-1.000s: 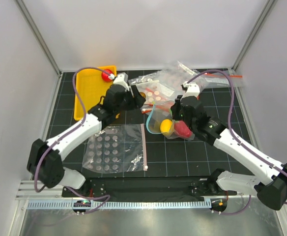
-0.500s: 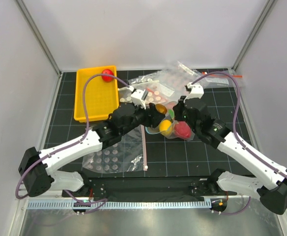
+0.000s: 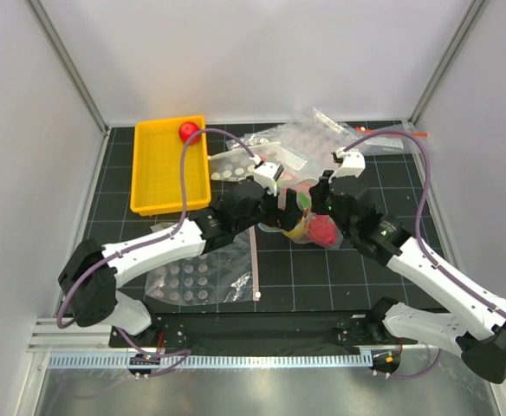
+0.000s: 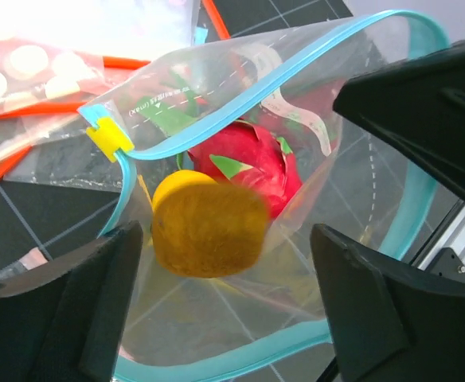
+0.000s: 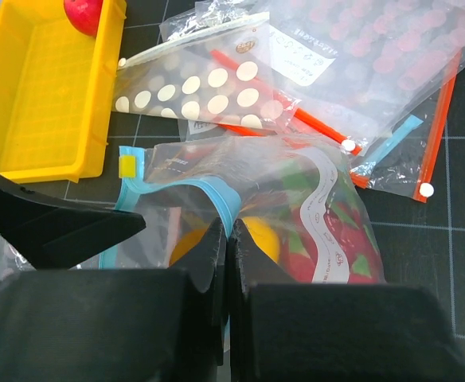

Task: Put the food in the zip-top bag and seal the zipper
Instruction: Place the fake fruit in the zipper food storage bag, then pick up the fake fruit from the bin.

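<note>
Black gridded counter (image 3: pixel 322 269) lies under both arms, which stretch inward and meet at centre. The left tool (image 4: pixel 224 231) hangs spread wide over the zip-top bag (image 4: pixel 240 322), kiwi (image 4: pixel 209 227) loose between its fingers; the right tool (image 5: pixel 227 231) clenches the zipper (image 5: pixel 209 189).

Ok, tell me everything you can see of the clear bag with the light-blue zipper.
The zip-top bag is clear, thin, crinkly plastic with a printed label panel, lying among other bags. Its light-blue zipper carries a yellow slider at one end and is unsealed, the mouth held wide. The right gripper is shut on one lip; the left gripper hangs open over the mouth. Inside show a pink-red fruit, a lemon and a brown kiwi.
</note>
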You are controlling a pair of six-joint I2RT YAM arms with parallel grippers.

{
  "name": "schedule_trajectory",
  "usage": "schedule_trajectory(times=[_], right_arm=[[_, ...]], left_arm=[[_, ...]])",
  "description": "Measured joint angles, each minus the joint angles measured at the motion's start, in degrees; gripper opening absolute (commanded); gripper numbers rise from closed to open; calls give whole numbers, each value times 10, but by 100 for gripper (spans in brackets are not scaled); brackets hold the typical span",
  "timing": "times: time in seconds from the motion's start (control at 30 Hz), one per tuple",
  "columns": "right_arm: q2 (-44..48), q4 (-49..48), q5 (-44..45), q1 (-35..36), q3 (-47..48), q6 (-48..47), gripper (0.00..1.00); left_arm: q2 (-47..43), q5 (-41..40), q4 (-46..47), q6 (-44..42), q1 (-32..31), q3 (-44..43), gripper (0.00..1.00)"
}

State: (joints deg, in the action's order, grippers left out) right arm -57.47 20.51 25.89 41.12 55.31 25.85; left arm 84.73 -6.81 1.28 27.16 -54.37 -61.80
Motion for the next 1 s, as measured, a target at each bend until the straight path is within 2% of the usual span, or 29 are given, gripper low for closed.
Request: schedule_trajectory(times=[0.27,0.47,0.6,0.73,1.0], right_arm=[[0,0,10,0,0,0,1],[0,0,10,0,0,0,1],[0,0,10,0,0,0,1],[0,0,13,0,0,0,1],[-1,-3,16,0,0,1,1]], left_arm=[[-66,-6,-15,-12,0,0,100],[-134,-65,-20,-24,7,10,100],[-142,-99,-21,-21,32,21,100],[-133,-113,-21,-7,75,33,100],[-51,-111,-4,50,225,19,100]])
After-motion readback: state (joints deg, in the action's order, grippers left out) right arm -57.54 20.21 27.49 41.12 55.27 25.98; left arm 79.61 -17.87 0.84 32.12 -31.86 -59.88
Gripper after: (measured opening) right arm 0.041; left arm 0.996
